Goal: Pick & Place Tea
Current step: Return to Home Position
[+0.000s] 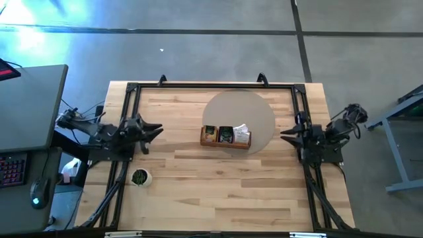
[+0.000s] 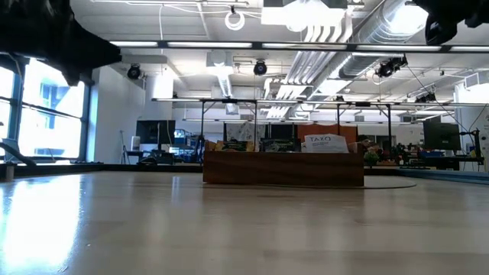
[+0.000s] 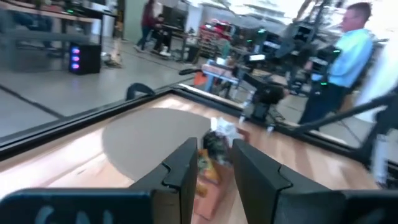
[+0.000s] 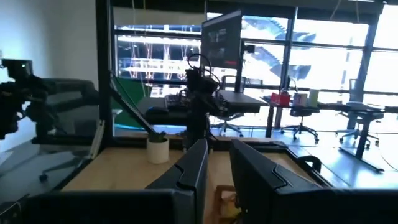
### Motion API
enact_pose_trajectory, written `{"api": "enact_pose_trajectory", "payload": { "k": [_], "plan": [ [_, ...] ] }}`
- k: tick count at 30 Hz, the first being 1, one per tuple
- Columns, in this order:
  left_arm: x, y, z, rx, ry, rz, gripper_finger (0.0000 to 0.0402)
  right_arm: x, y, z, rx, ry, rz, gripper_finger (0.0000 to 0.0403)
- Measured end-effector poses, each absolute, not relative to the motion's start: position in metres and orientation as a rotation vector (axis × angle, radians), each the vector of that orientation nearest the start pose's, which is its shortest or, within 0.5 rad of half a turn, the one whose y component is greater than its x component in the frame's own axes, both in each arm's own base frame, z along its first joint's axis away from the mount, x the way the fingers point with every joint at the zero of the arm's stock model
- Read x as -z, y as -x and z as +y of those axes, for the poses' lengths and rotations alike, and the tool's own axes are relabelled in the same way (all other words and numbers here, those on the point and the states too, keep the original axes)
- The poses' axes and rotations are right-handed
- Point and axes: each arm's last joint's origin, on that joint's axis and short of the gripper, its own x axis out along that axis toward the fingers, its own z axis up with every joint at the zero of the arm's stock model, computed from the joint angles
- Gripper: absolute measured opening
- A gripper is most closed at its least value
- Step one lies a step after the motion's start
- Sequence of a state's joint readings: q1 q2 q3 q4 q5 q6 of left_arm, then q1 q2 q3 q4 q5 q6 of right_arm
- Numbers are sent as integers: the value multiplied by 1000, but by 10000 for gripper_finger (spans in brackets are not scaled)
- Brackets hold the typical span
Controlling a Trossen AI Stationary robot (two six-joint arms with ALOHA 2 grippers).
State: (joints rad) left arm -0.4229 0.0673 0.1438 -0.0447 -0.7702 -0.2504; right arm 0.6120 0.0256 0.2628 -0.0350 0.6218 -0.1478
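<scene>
The long brown wooden tray sits on a round grey mat at the middle of the table. Tea packets stand upright in its three compartments: yellow-orange ones, black ones and white ones. In the low view the tray is seen side-on, with a white packet rising above its rim. My left gripper hovers left of the tray, open and empty, pointing at it. My right gripper hovers right of the tray, mostly shut and empty.
A small round cup with a dark-green centre stands near the table's left near corner and is also seen in the right wrist view. A black frame runs along the table's far and side edges. A person stands beyond the table's right side.
</scene>
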Motion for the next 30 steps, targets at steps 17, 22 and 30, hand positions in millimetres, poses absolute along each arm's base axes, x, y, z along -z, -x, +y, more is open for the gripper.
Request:
{"api": "enact_pose_trajectory", "payload": {
  "k": [17,22,30],
  "plan": [
    [-171,-97,23,-458,315,-97,101,-212,-82,24,49,124,-183,67],
    [-170,-97,27,-427,318,-85,101,-202,-88,17,123,130,-178,67],
    [-167,-96,32,-485,288,-63,101,-184,-94,6,192,57,-111,67]
  ]
}}
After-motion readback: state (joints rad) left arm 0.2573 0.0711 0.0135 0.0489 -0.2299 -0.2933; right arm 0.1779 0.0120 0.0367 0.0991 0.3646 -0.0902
